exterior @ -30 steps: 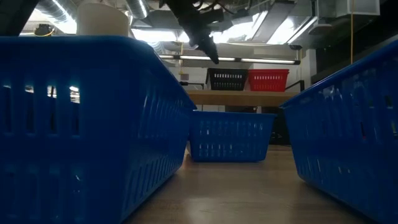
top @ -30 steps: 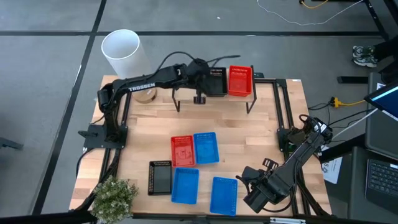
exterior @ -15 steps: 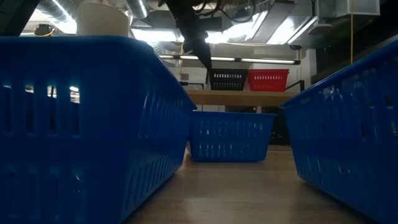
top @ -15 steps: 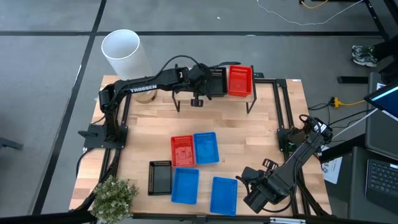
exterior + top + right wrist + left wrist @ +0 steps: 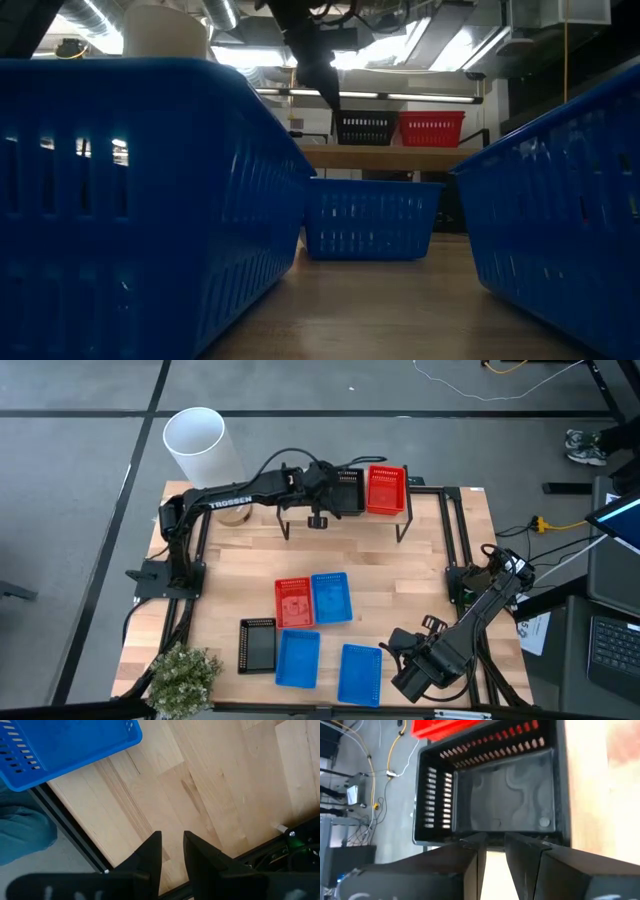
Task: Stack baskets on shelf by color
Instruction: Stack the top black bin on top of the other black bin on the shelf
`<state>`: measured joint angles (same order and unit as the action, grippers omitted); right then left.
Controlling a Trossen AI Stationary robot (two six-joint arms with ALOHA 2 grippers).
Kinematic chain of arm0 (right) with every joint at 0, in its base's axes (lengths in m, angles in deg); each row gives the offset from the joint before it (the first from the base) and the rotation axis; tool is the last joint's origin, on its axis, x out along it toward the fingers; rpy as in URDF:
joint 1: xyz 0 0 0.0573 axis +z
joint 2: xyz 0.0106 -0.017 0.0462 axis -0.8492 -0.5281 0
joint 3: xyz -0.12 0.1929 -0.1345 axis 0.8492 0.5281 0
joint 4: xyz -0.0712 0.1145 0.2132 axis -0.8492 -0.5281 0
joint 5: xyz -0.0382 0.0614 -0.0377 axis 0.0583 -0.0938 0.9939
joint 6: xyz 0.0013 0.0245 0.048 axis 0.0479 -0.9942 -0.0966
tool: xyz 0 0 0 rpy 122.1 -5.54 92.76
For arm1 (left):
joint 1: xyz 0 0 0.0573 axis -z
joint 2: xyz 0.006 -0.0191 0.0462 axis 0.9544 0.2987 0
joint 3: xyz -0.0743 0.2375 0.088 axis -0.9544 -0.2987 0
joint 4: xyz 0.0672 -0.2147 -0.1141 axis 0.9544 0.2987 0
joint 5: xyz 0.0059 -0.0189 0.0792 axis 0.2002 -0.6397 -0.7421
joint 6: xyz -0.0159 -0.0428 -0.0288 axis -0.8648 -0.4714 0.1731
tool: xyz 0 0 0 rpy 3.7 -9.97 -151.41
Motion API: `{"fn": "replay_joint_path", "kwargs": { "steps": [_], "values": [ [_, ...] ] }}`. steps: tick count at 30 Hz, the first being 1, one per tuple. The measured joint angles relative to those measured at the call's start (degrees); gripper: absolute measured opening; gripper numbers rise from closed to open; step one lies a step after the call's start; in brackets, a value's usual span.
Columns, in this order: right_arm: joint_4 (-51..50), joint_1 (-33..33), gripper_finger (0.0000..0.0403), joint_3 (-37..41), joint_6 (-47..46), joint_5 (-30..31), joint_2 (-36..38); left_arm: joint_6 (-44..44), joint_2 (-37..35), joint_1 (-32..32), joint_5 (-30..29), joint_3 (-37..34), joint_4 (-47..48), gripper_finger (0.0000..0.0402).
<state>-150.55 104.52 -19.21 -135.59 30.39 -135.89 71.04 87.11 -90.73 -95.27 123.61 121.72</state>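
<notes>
The shelf (image 5: pixel 345 512) stands at the far edge of the tabletop (image 5: pixel 400 585) and carries two baskets side by side: a black basket (image 5: pixel 347 490) and a red basket (image 5: pixel 386 490), touching or nearly so. The left end effector (image 5: pixel 318 520) hovers at the left rim of the black basket, behind the shelf's front edge. In the left wrist view its two fingers (image 5: pixel 470 855) stand slightly apart with a narrow gap between them, nothing between them, their tips just short of the black basket's (image 5: pixel 495 795) left wall. The red basket lies beyond the black one as seen from this end effector.

Well apart from the left end effector, toward the near side of the tabletop, five more baskets lie loose: a red basket on the tabletop (image 5: pixel 293 603) and a blue basket beside it (image 5: pixel 331 598), touching along their long sides; nearer the front edge, a small black basket (image 5: pixel 257 645), a second blue basket (image 5: pixel 298 658) and a third blue basket (image 5: pixel 360 673).

The right end effector (image 5: pixel 400 642) hovers at the near right corner of the tabletop, just beside the third blue basket. In the right wrist view its fingers (image 5: pixel 150 852) are slightly parted over bare wood and hold nothing.

A white cylinder (image 5: pixel 198 445) stands off the far left corner, and a plant (image 5: pixel 182 675) at the near left corner.
</notes>
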Motion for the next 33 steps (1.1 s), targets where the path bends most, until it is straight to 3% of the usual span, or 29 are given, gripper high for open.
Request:
{"fn": "replay_joint_path", "kwargs": {
  "steps": [6, 14, 33],
  "values": [
    [0.2, 0.0, 0.0079, 0.0, 0.0, 0.0, 0.0, 1.9, -2.3, 1.2, -1.3, 0.0, 0.7, 0.0063],
    [1.0, 0.0, 0.0079, 0.0, 0.0, 0.0, 0.0, 1.1, -2.2, 0.1, 5.3, 0.0, -3.6, 0.0063],
    [2.1, 0.0, 0.0079, 0.0, 0.0, 0.0, 0.0, -3.5, -0.7, -1.1, 6.2, 0.0, -0.8, 0.0063]
  ]
}}
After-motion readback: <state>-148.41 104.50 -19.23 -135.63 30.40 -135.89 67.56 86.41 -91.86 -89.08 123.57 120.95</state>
